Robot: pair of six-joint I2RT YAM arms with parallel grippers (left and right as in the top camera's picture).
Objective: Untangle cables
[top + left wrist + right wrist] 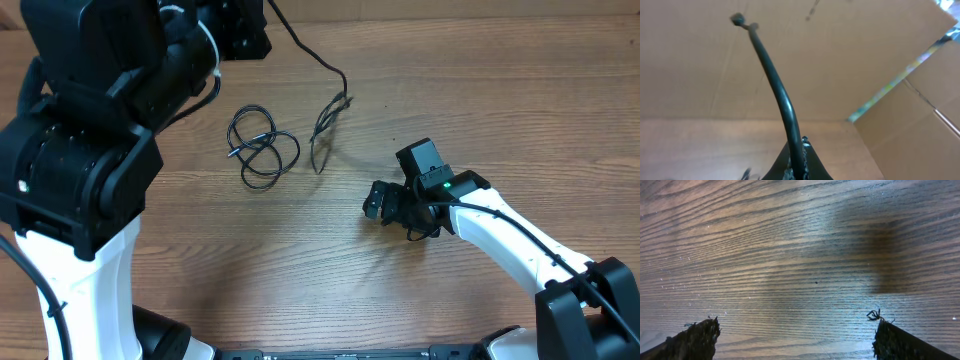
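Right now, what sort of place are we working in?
Likely a robot lab test bench: a wood-grain tabletop, cardboard panels at its edge, and loose black cables laid out.

cables: two separate pieces of thin black cord, a coiled bundle and a long strand
coiled bundle: a few loose overlapping loops, lying flat; well apart from the right gripper, out ahead of its fingertips
long strand, held part: pinched between the closed fingers of the left gripper; a stiff curved stretch sticks out past the fingertips to a small plug end
long strand, loose part: runs away from the left gripper, kinks, folds into a narrow loop; tip lies between bundle and right gripper, just beside the bundle, no clear contact
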